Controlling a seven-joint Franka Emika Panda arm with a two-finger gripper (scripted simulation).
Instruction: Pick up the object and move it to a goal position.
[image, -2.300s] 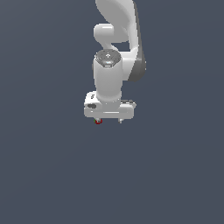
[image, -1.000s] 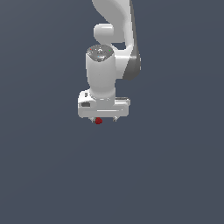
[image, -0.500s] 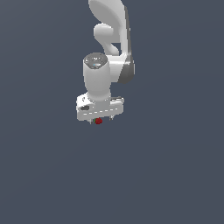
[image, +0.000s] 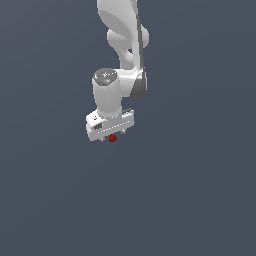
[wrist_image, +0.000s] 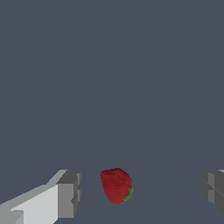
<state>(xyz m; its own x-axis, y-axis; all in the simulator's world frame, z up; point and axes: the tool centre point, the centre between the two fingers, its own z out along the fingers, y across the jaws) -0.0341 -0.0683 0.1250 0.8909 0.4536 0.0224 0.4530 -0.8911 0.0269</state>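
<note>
The object (wrist_image: 116, 185) is a small dark red rounded lump with a green tip, lying between my gripper's two fingers in the wrist view. It touches neither the grey finger pad on one side (wrist_image: 69, 193) nor the one on the other side (wrist_image: 212, 190). The gripper (wrist_image: 140, 190) is open, and the gap is much wider than the object. In the exterior view the white hand points down, with the gripper (image: 109, 136) right over the object (image: 113, 138), which peeks out under the hand's lower edge.
A plain dark grey surface fills both views. The white arm (image: 122, 45) comes down from the top of the exterior view. Nothing else shows.
The hand has shifted a little toward the exterior view's left and twisted about its axis, so its body now sits slanted. The red object has stayed in place.
</note>
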